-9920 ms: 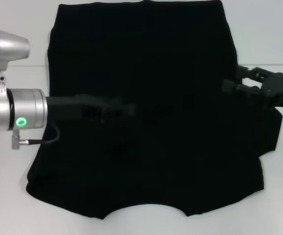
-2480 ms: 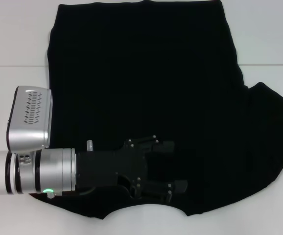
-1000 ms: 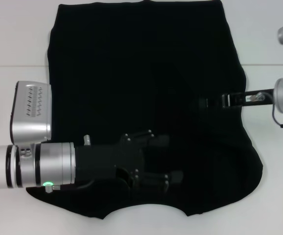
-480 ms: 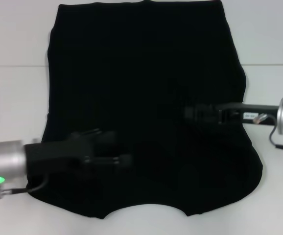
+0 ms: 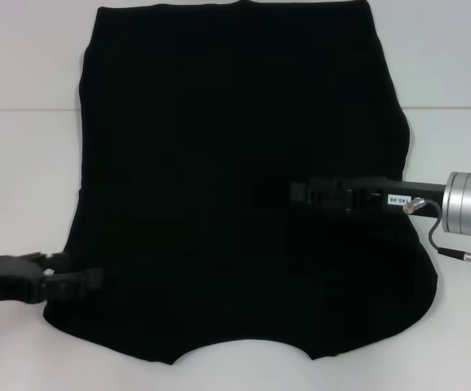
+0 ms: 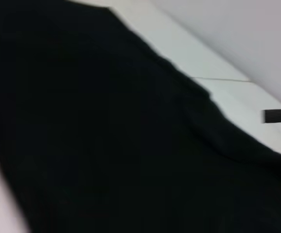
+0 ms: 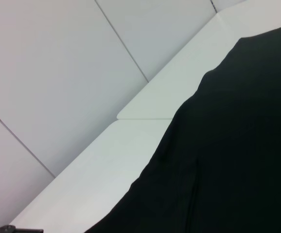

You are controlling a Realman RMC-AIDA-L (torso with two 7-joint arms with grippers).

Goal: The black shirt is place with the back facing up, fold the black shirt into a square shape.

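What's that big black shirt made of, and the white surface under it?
The black shirt looks like soft matte knit fabric, perhaps cotton: it lies limp, with wavy edges and no shine. The table appears to be smooth white laminate or painted board, in panels joined at a thin seam; the exact material isn't clear.

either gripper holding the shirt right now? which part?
Not the left one; for the right it cannot be told. The left gripper is at the black shirt's near left edge with its fingers open. The right gripper reaches over the shirt's middle right, but black on black hides any pinch there.
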